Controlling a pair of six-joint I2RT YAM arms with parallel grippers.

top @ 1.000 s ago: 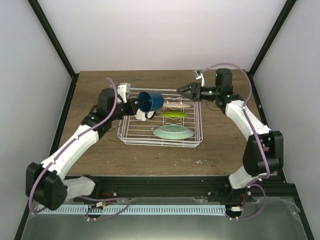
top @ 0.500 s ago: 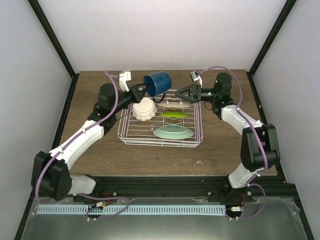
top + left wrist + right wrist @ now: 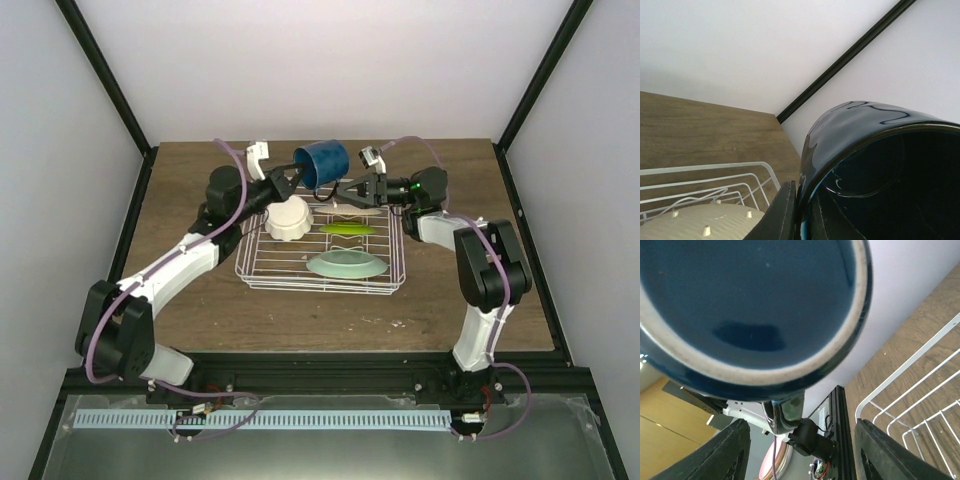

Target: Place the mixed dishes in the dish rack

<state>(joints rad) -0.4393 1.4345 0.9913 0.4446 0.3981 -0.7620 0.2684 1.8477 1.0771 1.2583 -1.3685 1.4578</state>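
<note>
Blue and shiny, the dark blue mug (image 3: 322, 163) is up in the air now, over the far edge of the dish rack (image 3: 300, 285). A second ago it was down low, right over the cream bowl (image 3: 288, 217). The left end effector (image 3: 302, 178) has lifted it up and back. It pinches the wall of the mug, with one finger (image 3: 785, 210) on the outside and one on the inside. The mug is tipped on its side.

The right end effector (image 3: 345, 188) has moved too. It was off to the right, and it has slid in close to the mug. Its fingers are spread wide apart and hold nothing. In the right wrist view, the round bottom of the mug sits just past them.

The bowl can be seen whole again, sitting in the rack. The lime-green dish (image 3: 347, 229) and the mint-green plate (image 3: 346, 265) are in the rack as well and have not moved. The flat cream plate (image 3: 352, 209) is partly hidden behind the right arm. The wooden counter (image 3: 300, 315) holds the rack.

I think the left arm is about to pass the mug to the right one. So the mug is not yet loaded. The right fingers have to close on it before the left ones let go, or it could fall onto the other dishes.
</note>
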